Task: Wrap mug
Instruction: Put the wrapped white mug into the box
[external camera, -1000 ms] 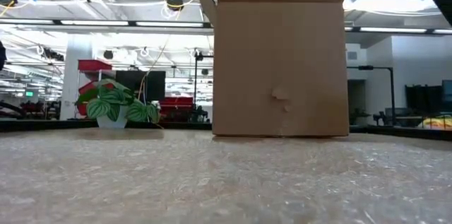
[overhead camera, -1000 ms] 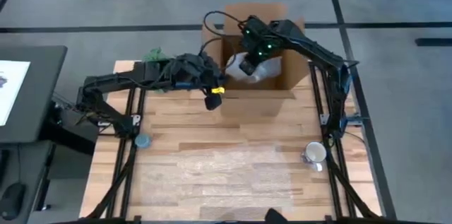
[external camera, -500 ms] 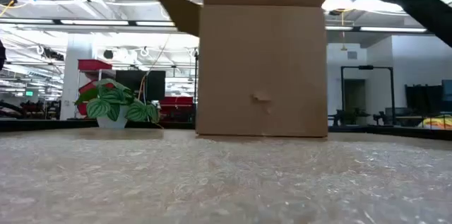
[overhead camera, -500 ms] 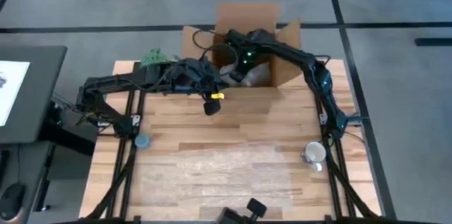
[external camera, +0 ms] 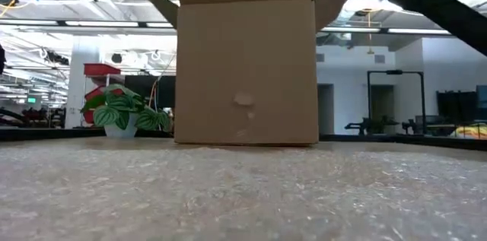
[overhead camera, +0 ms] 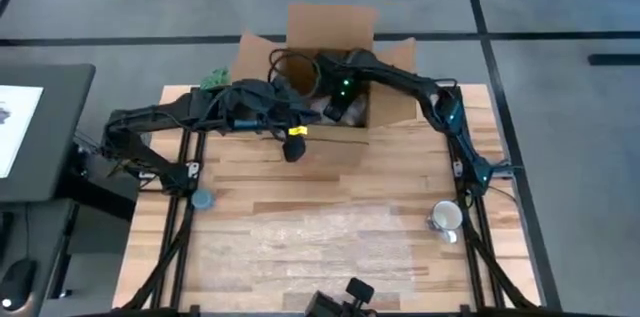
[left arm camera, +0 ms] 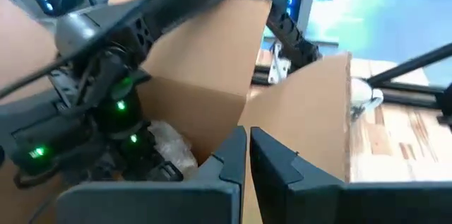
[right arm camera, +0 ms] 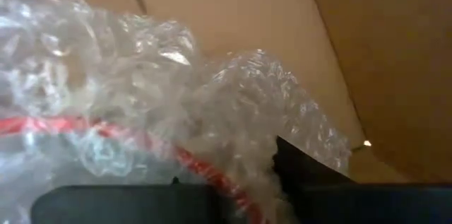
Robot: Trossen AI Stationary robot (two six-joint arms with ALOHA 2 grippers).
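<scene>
An open cardboard box (overhead camera: 330, 29) stands at the table's far middle; in the low view the box (external camera: 245, 74) fills the centre. A bubble-wrapped bundle (right arm camera: 141, 104) with a red band lies inside it. My right gripper (overhead camera: 336, 109) reaches into the box and is shut on that bundle. My left gripper (left arm camera: 248, 139) comes from the left and is shut on the box's near wall. A white mug (overhead camera: 446, 217) stands bare on the table near the right edge, far from both grippers. My left gripper pinches the top edge of the box's near wall (left arm camera: 236, 114) between its two fingers, one inside the box and one outside. The fingers come from the table's left and near side. The box stands upright on the table. My right gripper has the bundle's bubble wrap (right arm camera: 240, 132) between its fingers (right arm camera: 304, 171), coming from above, slanting down into the box. The bundle lies inside the box; its underside is hidden.
A flat sheet of bubble wrap (overhead camera: 330, 247) covers the table's near middle. A small blue object (overhead camera: 203, 199) sits near the left edge, and a green plant (overhead camera: 215, 81) stands at the far left corner. The box's flaps stand open.
The box has slid along the table toward its left edge and turned slightly. Both grippers have gone left with it, the left on its wall, the right inside. The left flap now sticks out farther.
</scene>
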